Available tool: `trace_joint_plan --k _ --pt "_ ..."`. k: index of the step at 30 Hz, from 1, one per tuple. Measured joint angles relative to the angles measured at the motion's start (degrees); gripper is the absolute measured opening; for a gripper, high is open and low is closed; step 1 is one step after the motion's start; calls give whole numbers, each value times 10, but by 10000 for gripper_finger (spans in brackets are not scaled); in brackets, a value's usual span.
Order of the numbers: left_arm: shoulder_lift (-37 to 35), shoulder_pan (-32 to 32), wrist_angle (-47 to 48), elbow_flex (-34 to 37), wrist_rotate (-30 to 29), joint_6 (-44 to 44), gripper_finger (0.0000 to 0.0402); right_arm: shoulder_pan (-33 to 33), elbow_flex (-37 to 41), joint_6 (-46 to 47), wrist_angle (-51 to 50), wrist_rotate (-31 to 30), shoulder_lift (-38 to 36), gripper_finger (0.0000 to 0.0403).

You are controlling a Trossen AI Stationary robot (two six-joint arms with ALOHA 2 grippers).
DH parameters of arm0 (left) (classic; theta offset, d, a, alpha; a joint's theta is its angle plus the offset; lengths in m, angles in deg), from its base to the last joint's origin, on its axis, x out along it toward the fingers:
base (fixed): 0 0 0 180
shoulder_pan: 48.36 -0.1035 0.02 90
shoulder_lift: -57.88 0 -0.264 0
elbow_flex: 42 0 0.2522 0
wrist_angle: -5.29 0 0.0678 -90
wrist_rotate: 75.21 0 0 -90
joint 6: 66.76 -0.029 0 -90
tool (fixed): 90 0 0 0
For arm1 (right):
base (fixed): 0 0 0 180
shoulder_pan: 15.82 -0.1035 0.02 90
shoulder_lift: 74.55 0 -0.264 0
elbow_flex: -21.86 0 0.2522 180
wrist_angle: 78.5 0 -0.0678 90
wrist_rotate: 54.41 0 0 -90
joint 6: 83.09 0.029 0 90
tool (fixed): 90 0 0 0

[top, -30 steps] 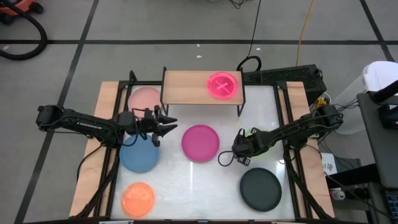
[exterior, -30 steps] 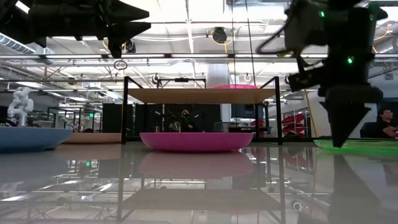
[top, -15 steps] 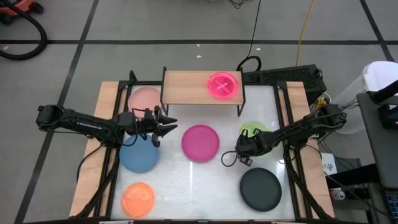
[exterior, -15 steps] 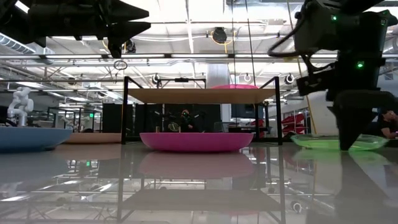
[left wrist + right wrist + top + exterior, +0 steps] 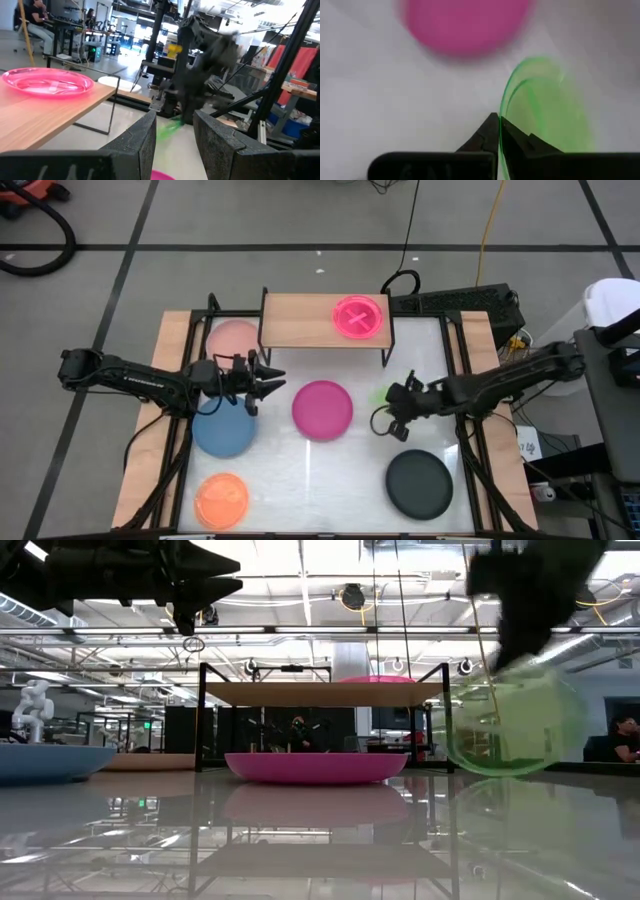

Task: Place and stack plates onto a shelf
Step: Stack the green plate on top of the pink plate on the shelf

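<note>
- Plates lay spread over the glossy white surface (image 5: 300, 480), and the step in hand, as I judged it, was carrying the green plate (image 5: 515, 725) up to the shelf (image 5: 300, 320).
- Left gripper (image 5: 268, 380), at centre-left of the high view, hung released above the surface between the salmon-pink plate (image 5: 232, 336) and the blue plate (image 5: 222, 430), fingers spread and holding nothing.
- Orange plate (image 5: 221, 498) sat at lower left, small and translucent; the blue plate was larger and opaque.
- Shelf was a pale wooden board on thin black legs at upper centre, with a translucent neon pink plate (image 5: 359, 316) resting on its right half.
- Magenta plate (image 5: 322, 409) lay flat in the middle of the surface, shallow, round and opaque.
- Right gripper (image 5: 498, 125), right of centre in the high view, was clenched on the green plate's rim; the plate hung tilted almost on edge, clear of the surface.
- Thin translucent plastic held by one edge would likely swing or slip, so a slow carry seemed wise.
- To do it well, I judged the plate should be levelled before reaching the shelf, brought in above the board, then lowered centred onto the pink plate of like size.
- Black plate (image 5: 419, 483) lay at lower right, large and matte.
</note>
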Motion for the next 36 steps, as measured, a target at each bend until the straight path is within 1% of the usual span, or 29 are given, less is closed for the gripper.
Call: trace_joint_plan --k 3,6,8,10,12,14,21,26,27,31,36 --pt "0 0 0 0 -1 0 136 0 -1 -83 127 0 -34 0" --pt "0 0 0 0 -1 0 136 8 -1 -172 241 -2 -53 0" --pt "0 0 0 0 -1 -1 136 18 -2 -231 300 -21 -58 0" --pt "0 0 1 0 -1 -3 136 35 -5 -287 331 -56 -61 0" --pt "0 0 1 0 -1 -5 136 58 -19 -338 338 -97 -60 0" --pt "0 0 3 0 -1 -7 136 88 -35 -375 338 -122 -55 0" --pt "0 0 5 0 -5 -47 136 198 -92 -466 326 -119 -14 0" --pt "0 -1 7 0 -6 -85 136 254 -113 -511 299 -117 49 0" --pt "0 -1 10 0 -6 -89 136 262 -116 -515 299 -115 63 0" --pt "0 -1 11 0 -6 -89 136 286 -116 -524 301 -71 110 0" --pt "0 -1 8 0 -6 -88 136 301 -116 -548 301 -74 151 0"
